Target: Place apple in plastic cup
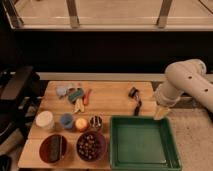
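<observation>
Step in hand, by judgement: approach, with the pick not yet begun. The white arm's gripper (161, 112) hangs at the far right corner of the green plastic tray (140, 119); whether it is spread or closed cannot be told. The small glossy yellow-orange apple (81, 123) rests on the wooden table (110, 95), well apart to the gripper's left, just beside the short blue plastic cup (67, 120). The next move calls for a long reach across the tray to the apple.

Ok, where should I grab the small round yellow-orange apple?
Probably from above, pinching front-to-back across its middle: the glossy round apple sits close between the short blue plastic cup and the shiny metal cup, crowding its sides. The tool hangs by the green tray's far right corner.
</observation>
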`<state>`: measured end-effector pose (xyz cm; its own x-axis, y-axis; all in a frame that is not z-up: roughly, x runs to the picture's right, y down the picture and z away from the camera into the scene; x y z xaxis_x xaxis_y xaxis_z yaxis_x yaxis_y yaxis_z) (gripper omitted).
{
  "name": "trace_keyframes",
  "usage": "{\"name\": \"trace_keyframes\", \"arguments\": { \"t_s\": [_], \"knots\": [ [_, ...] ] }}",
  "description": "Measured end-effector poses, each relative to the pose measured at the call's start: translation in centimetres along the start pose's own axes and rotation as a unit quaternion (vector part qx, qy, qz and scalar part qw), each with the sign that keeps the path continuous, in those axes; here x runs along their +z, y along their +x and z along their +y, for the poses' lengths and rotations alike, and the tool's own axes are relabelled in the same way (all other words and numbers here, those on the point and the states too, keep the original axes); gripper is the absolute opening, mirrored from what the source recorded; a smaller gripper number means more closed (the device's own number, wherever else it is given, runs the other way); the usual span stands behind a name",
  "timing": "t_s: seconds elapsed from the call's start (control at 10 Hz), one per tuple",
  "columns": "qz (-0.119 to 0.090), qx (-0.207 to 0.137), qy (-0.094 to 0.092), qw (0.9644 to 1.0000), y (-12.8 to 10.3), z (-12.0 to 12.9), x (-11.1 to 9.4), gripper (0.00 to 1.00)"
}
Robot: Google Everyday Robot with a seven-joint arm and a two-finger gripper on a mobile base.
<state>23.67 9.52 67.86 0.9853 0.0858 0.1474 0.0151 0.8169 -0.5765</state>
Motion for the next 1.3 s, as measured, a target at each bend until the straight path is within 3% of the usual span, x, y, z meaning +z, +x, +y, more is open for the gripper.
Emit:
{"name": "trace_keyframes", "arguments": {
  "t_s": [0.3, 0.5, 0.8, 1.3],
  "knots": [
    [-0.050, -0.044, -0.014, 0.9976, -6.8, -0.5, -0.2, 0.65],
    [-0.079, -0.083, -0.023, 0.9931, -11.5, -0.6, -0.4, 0.65],
    [-0.107, -0.150, -0.028, 0.9825, -17.9, -0.1, 0.3, 0.65],
    [-0.110, -0.155, -0.023, 0.9815, -18.5, 0.0, 0.3, 0.65]
  ]
}}
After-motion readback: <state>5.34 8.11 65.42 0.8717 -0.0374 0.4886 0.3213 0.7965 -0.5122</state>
